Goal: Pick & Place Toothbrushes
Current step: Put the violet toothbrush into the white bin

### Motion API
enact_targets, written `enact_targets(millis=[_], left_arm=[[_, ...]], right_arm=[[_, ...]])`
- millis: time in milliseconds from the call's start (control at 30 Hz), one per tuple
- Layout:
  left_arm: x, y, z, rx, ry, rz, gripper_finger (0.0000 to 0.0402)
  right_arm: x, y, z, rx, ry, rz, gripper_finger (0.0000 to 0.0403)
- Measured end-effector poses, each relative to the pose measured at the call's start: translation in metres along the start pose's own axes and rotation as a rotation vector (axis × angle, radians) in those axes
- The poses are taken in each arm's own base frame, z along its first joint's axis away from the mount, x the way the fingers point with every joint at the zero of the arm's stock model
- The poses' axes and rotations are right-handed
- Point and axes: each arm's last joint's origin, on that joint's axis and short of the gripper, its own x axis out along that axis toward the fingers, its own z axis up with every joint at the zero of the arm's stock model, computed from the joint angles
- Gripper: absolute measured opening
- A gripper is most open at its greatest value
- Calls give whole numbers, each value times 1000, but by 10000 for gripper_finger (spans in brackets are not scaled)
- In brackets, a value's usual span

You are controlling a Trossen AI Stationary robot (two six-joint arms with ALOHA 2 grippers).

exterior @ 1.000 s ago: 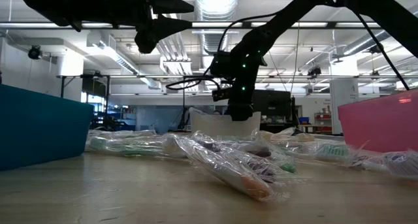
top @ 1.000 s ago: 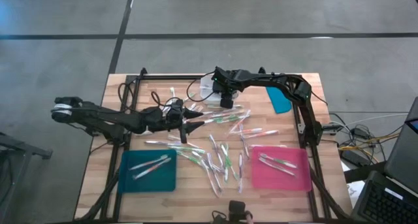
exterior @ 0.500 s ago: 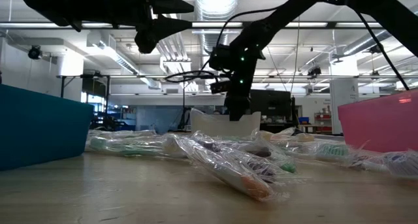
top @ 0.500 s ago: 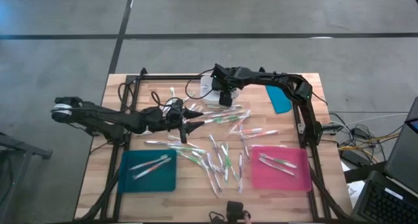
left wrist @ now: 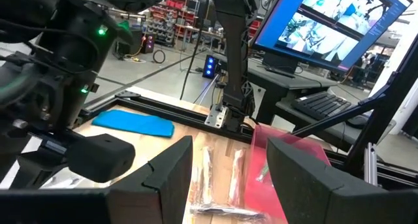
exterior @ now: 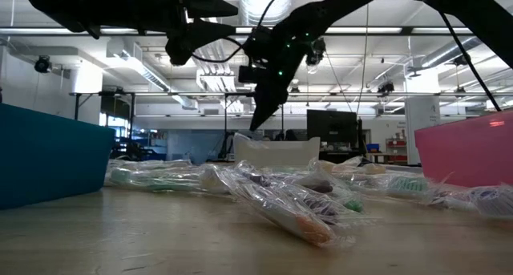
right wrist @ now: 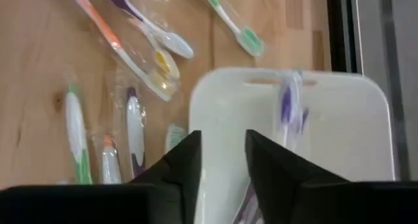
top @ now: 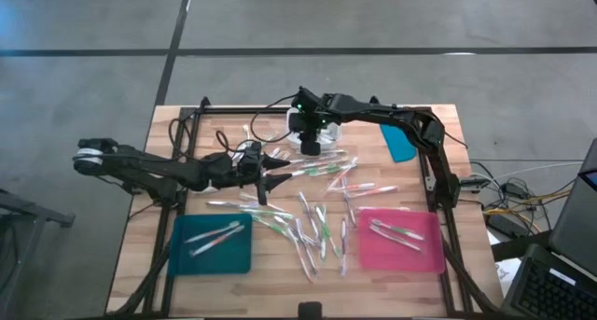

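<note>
The wooden table (top: 140, 255) carries a black frame (top: 438, 185) along its edges, with cables at the back left. A teal tray (top: 213, 243) sits at the front left with two or three toothbrushes in it, lying slantwise. A pink tray (top: 402, 240) at the front right holds a few more, also slanted. A flat blue pad (top: 400, 145) lies at the back right. The white bin (right wrist: 339, 152) at the back middle holds a purple toothbrush (right wrist: 287, 113), lengthwise down its middle.

The toothbrushes (top: 312, 222), in clear wrappers, are scattered over the middle of the table between the trays, most pointing front to back, some crosswise.

The right gripper (top: 309, 145) hangs over the white bin, fingers a little apart and empty. The left gripper (top: 280, 169) hovers above the pile, fingers apart, holding nothing.
</note>
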Motion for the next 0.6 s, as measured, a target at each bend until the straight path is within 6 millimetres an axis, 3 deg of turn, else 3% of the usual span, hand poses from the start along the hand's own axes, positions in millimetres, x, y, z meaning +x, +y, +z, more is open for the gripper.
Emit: enact_targets(millis=[200, 400, 600], left_arm=[[0, 0, 0, 0, 0, 0, 200], [0, 0, 0, 0, 0, 0, 200], [0, 0, 0, 1, 1, 0, 200]], right_arm=[[4, 6, 3, -47, -24, 24, 17], [20, 4, 5, -52, -70, 22, 9], [23, -2, 8, -39, -104, -65, 8]])
